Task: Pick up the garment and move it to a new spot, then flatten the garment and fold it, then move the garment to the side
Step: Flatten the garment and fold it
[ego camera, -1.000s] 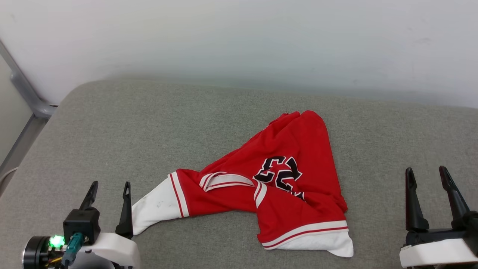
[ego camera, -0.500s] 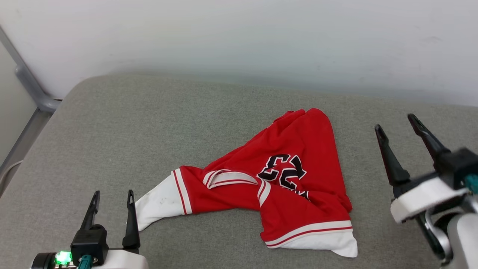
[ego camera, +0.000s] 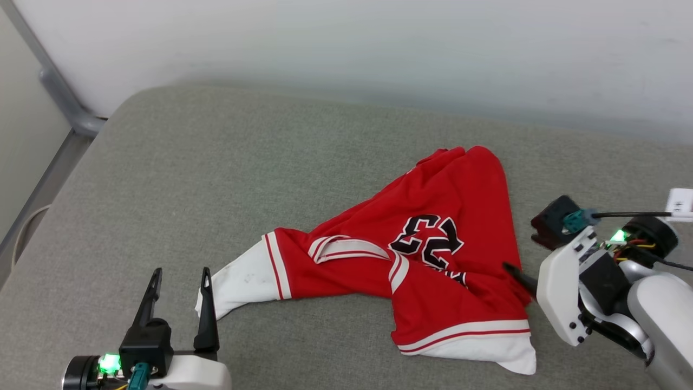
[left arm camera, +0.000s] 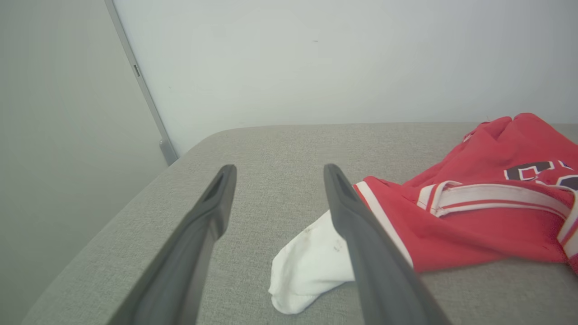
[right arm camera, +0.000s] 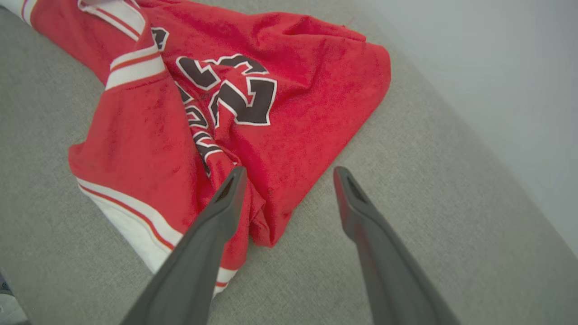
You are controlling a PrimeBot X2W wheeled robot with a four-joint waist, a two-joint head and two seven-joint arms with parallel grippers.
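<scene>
The left gripper was spread wide and empty. Just beside it, a crumpled red jersey-style T-shirt with white sleeves and red-and-white striped trim lay on the grey fabric cushion. Its black, white-edged "23" read upside down in the head view. The right gripper, fingers apart and holding nothing, had 1 finger over the shirt's right edge.
</scene>
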